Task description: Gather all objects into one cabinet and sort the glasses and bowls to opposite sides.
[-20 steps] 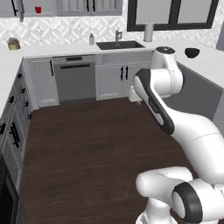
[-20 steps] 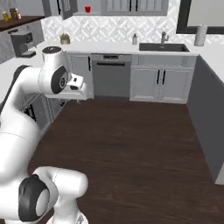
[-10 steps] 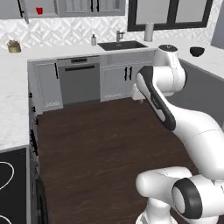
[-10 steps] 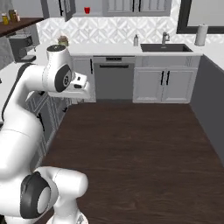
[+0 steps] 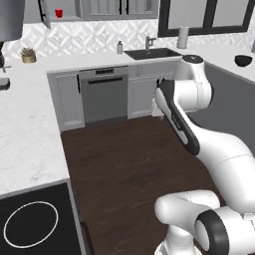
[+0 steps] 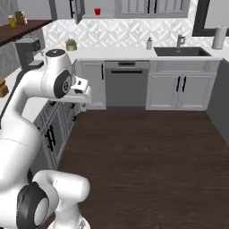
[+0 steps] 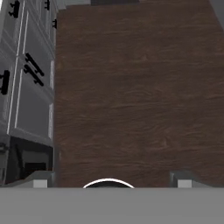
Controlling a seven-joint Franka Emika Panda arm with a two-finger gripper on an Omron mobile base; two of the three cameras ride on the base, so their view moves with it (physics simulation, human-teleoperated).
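A small red cup (image 5: pixel 59 13) (image 6: pixel 97 11) stands on the shelf of a grey wall cabinet (image 5: pixel 74 19) (image 6: pixel 107 15) whose door hangs open, high on the back wall. The wide black bowl (image 5: pixel 243 61) rests on the counter at the far right. My gripper (image 7: pixel 111 181) is open and holds nothing; it points down at the dark wood floor, with its fingertips (image 7: pixel 41 179) far apart. The hand (image 6: pixel 82 91) hangs in mid-air above the floor, far from the cup and the bowl.
Grey base cabinets (image 7: pixel 26 87) and a dishwasher (image 6: pixel 126 82) line the back wall, beside a sink (image 5: pixel 152 52). A potted plant (image 6: pixel 70 44) and a coffee machine (image 6: pixel 29 49) stand on the left counter. A cooktop (image 5: pixel 30 231) lies near left. Open floor (image 6: pixel 147 147) spreads ahead.
The whole scene has shifted in both base views, so the base has driven. The arm keeps nearly the same pose and the gripper stays open.
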